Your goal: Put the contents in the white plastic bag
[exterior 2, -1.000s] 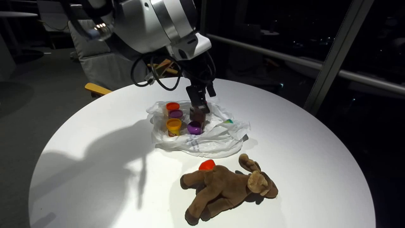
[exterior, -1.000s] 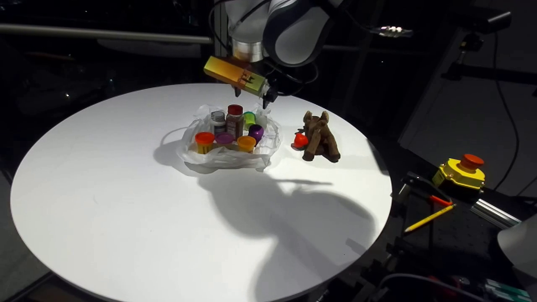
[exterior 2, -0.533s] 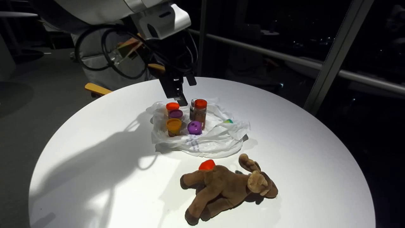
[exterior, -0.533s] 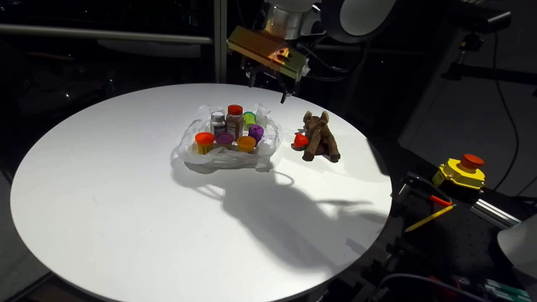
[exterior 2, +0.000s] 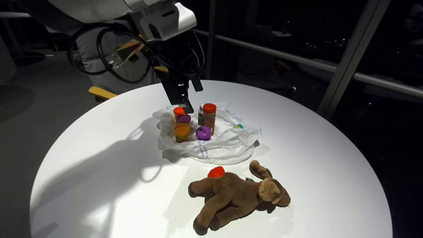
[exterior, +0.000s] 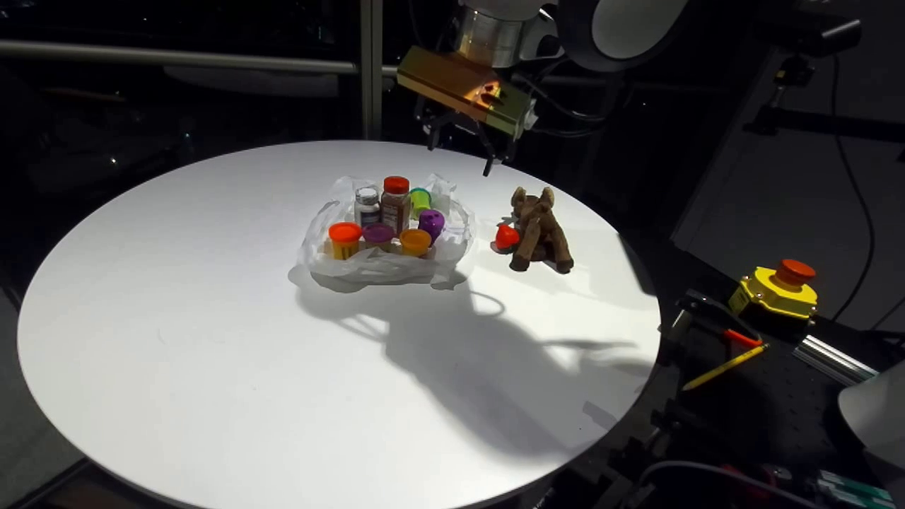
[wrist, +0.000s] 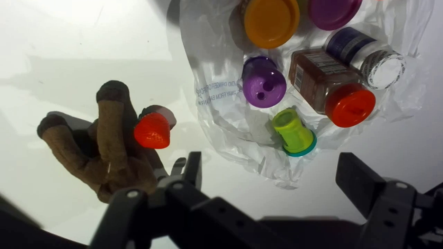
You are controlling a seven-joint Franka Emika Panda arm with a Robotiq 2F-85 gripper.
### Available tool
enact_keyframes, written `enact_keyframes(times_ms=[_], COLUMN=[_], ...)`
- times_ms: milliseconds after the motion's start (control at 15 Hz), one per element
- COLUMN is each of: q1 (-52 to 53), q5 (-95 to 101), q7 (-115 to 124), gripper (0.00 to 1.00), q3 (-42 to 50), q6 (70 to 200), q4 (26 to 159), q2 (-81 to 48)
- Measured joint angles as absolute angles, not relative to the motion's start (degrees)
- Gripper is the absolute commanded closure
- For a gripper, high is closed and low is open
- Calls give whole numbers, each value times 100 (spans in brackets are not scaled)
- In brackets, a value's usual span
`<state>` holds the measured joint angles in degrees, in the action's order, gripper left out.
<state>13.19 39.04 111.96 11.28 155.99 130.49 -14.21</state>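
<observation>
Presently observed the end effector [wrist: 271, 172] released, with fingertips spread wide and nothing gripped. Noted the counter [wrist: 235, 183] and the crumpled edge of the white plastic bag [wrist: 242, 138] between those fingertips in the wrist view.

Located the bag spread out on the counter, with most of the contents within: a red-lidded brown jar [wrist: 322, 82], a small white bottle [wrist: 367, 57], a glossy purple piece [wrist: 264, 84], a yellow-green cup [wrist: 294, 133] with a teal end, a red-orange-lidded cup [exterior: 345, 242], a purple-lidded cup [exterior: 378, 234] and an orange-lidded cup [exterior: 415, 242]. Found a brown toy animal [exterior 2: 234, 193] outside the bag, resting on the counter, and a red strawberry [wrist: 152, 131] just beside the toy's legs, on the bag side. Could not tell contact from a narrow gap between those two.

Judged the step in hand as the interval between placements, with loading largely done and the toy animal yet to be placed. Could not settle the strawberry's standing among the contents from the task sentence.

Called next, most likely, for a traverse to the toy animal or the strawberry, alignment overhead, descent with one finger on each side, and firm closing of the jaws. For the toy, probably called for a grip across a leg, given a seemingly soft, broad body. Called thereafter for a lift above the bag's raised edge and a release clear of the upright jar and bottle.
</observation>
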Motion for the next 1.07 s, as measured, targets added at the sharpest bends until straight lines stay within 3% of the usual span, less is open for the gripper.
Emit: enact_keyframes(times_ms=[533,1067], q1=[967,670], q5=[4199,3025], q7=[11456,11320], gripper=[0,0], q3=[1169,1145], q6=[14838,14519], q4=[12489,12082], q2=[-1982,-2949])
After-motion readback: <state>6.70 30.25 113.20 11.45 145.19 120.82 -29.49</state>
